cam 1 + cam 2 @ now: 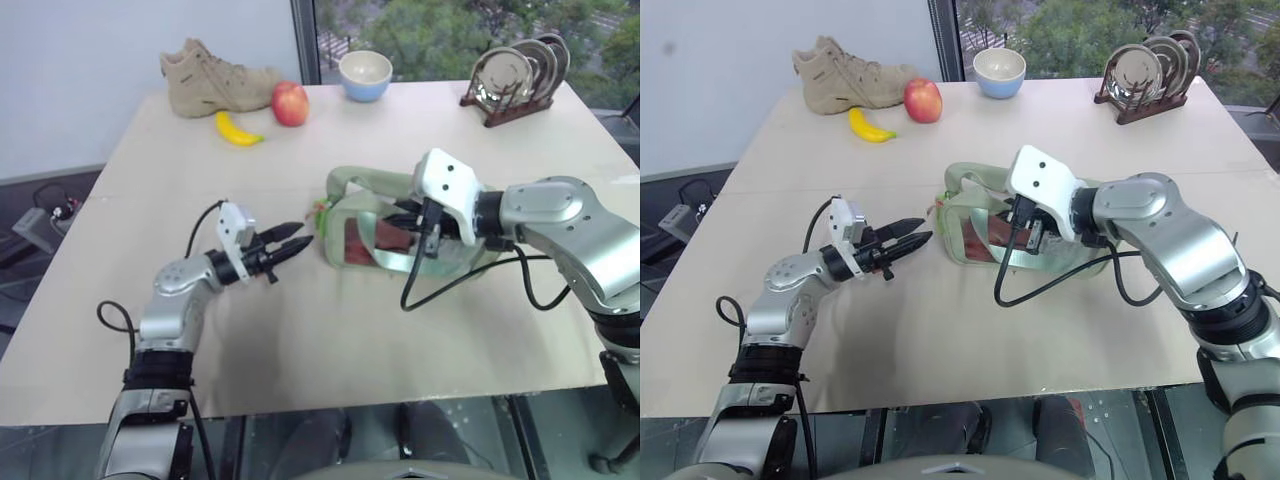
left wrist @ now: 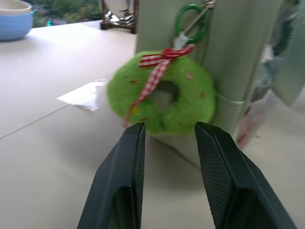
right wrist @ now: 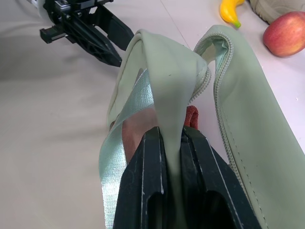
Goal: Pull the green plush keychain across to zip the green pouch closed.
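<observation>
The green pouch (image 1: pixel 362 186) lies in the middle of the table with its zipper gaping open along the top. The green plush keychain (image 2: pixel 162 95), a fuzzy lime ring with a red-checked ribbon, hangs from a green ring on the pouch's left end (image 1: pixel 320 213). My left gripper (image 1: pixel 296 240) is level and points at the keychain. It is open, with its fingertips (image 2: pixel 136 131) just short of the plush and nothing between them. My right gripper (image 3: pixel 170 131) is shut on a fold of the pouch's sage fabric, at the pouch's top near its middle (image 1: pixel 408 222).
At the far side of the table are a tan boot (image 1: pixel 215 75), a yellow banana (image 1: pixel 238 130), a red apple (image 1: pixel 290 103), a blue-and-white bowl (image 1: pixel 365 75) and a rack of plates (image 1: pixel 515 75). A white tag (image 2: pixel 86 95) lies flat beside the keychain.
</observation>
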